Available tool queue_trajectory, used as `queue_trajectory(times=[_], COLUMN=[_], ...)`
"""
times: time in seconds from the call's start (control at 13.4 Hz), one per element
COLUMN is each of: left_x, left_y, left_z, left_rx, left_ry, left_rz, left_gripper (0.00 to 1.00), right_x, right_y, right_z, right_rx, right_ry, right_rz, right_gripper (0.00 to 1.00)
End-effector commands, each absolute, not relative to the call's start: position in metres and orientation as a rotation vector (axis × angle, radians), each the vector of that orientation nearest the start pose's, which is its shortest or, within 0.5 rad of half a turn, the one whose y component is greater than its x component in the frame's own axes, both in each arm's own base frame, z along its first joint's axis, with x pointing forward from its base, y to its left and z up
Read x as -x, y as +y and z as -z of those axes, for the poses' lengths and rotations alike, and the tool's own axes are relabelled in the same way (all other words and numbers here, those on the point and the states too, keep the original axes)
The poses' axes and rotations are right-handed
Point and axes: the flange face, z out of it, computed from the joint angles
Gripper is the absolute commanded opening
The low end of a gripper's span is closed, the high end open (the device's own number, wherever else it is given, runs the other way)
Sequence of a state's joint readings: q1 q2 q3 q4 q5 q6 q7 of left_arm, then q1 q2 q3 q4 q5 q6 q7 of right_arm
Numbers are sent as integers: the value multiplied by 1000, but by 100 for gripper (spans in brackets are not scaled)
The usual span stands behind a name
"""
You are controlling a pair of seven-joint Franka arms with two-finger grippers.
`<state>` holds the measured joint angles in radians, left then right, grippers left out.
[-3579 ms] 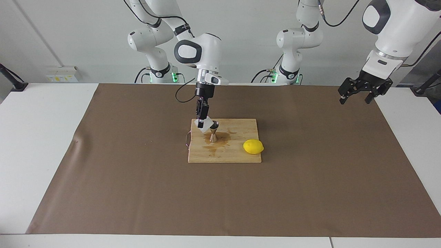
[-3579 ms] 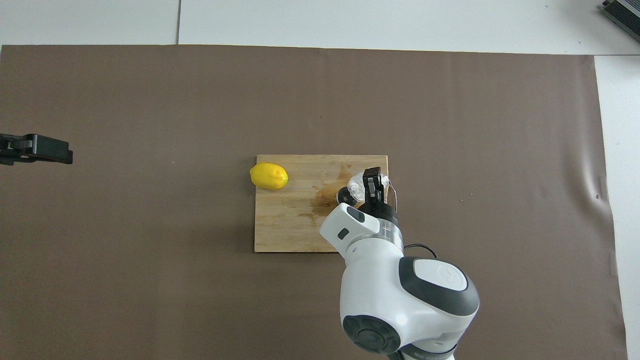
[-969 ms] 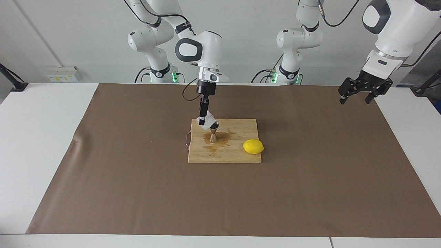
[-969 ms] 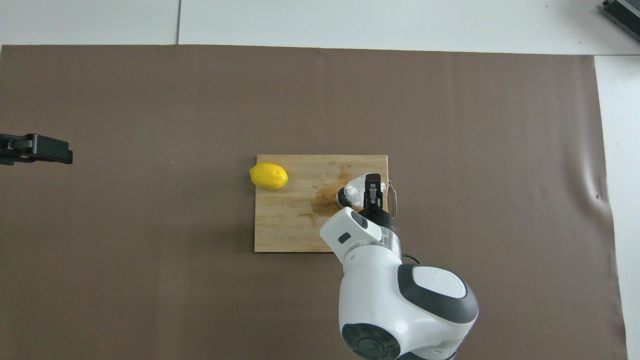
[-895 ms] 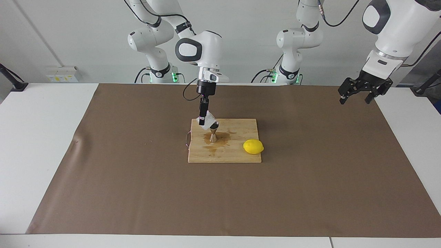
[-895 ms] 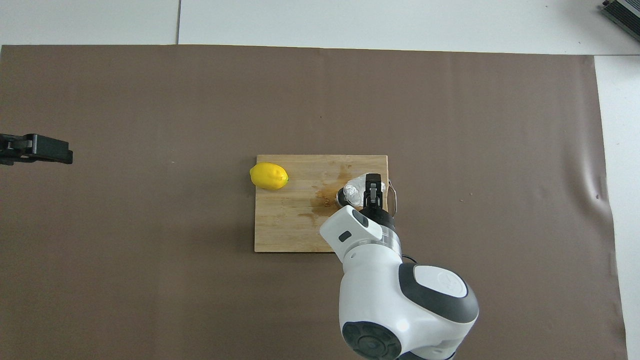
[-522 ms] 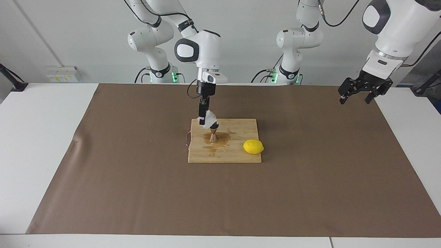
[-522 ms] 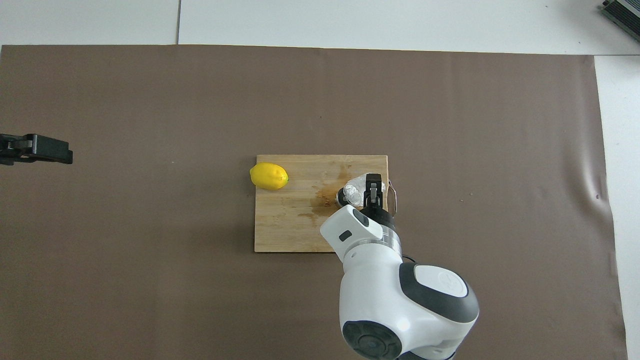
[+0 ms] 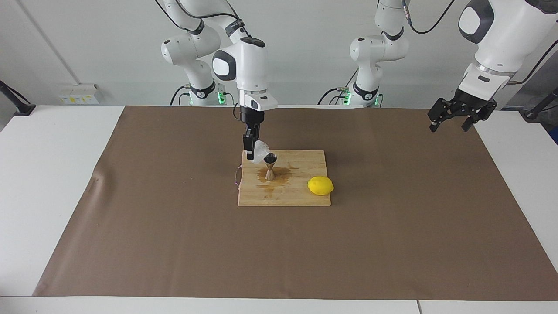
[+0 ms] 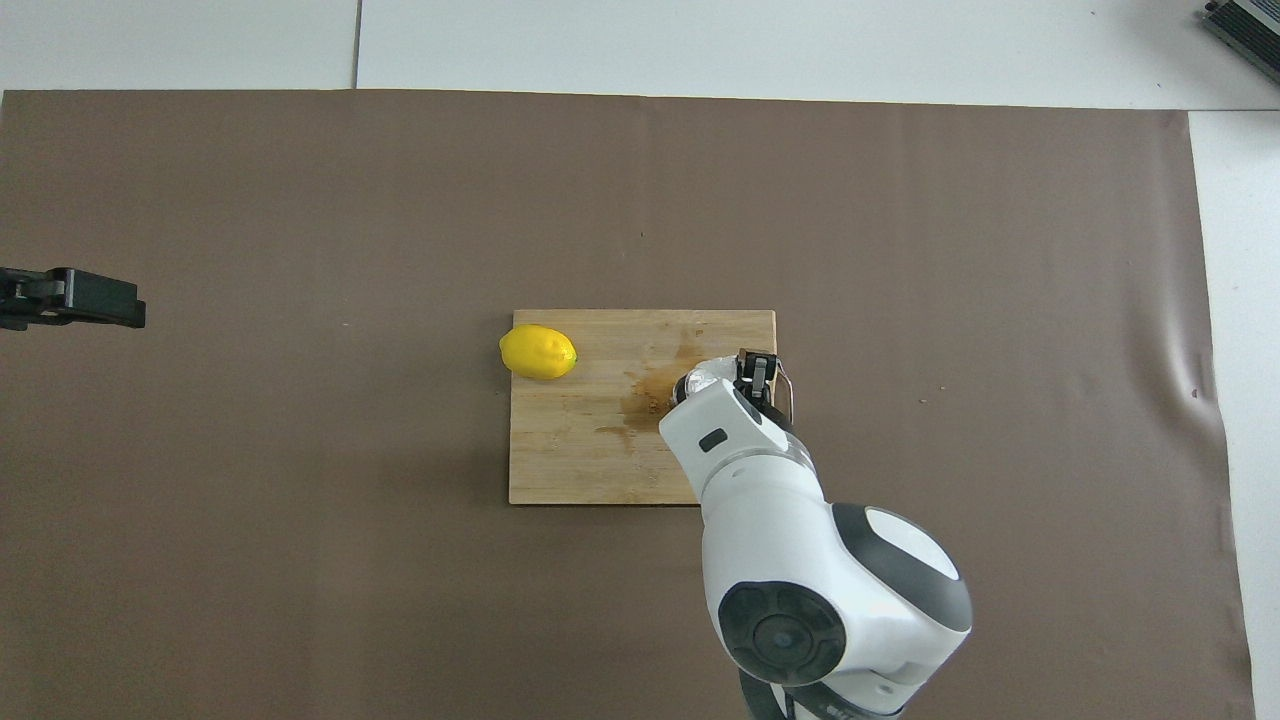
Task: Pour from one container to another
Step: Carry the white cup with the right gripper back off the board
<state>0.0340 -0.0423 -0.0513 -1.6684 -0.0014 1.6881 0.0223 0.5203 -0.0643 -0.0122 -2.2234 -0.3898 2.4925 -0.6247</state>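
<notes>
- the right gripper (image 9: 252, 153) hangs over the wooden cutting board (image 9: 301, 196), at the board's end toward the right arm; its fingers (image 9: 249, 146) are clamped on the tumbler (image 9: 260, 152).
- the tumbler, whitish and bumpy, is held up in the air and tilted, its mouth leaning toward the jigger (image 9: 270, 168), which is just beside and below the fingers.
- in the overhead view only a sliver of the tumbler (image 10: 700, 376) shows next to the right gripper (image 10: 755, 372), the arm's wrist covering most of it.
- the steel jigger stands upright on the board, its top cup dark inside; the tumbler's lower edge sits right at the jigger's rim, and whether they touch cannot be told.
- a brown wet stain (image 9: 279, 175) spreads on the board around the jigger's foot.
- 1 yellow lemon (image 9: 320, 186) lies on the board's corner toward the left arm's end, well apart from the right gripper's fingers.
- a thin wire loop (image 9: 237, 176) sticks out from the board's edge, below the right gripper's fingers.
- the left gripper (image 9: 452, 122) waits in the air over the edge of the brown mat (image 9: 174, 240) at the left arm's end of the table (image 9: 43, 174), its fingers spread wide and holding nothing, well apart from everything on the board.
</notes>
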Motion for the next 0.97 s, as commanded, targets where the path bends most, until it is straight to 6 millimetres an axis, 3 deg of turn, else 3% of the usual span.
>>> queue_trajectory(times=[0.0,0.3,0.52,0.89], left_x=[-546,-546,-546,-546], left_y=[-9,-9,-9,-9], left_z=[-616,-616,-616,-617], left_rx=[3130,3130,3130,3130], left_ry=[44,44,44,44], left_rz=[94,94,94,96], left_gripper=[100,100,100,100], right_x=[-487,-510,-525,-523], right_y=[237,171,112,36], right_z=[-446,-436,-408,-367], right_rx=[2560,2458,2308,2195], right_ry=[-2132,-1982,-1954,-1883], right_rz=[521,455,431,482], right_gripper=[0,0,0,0])
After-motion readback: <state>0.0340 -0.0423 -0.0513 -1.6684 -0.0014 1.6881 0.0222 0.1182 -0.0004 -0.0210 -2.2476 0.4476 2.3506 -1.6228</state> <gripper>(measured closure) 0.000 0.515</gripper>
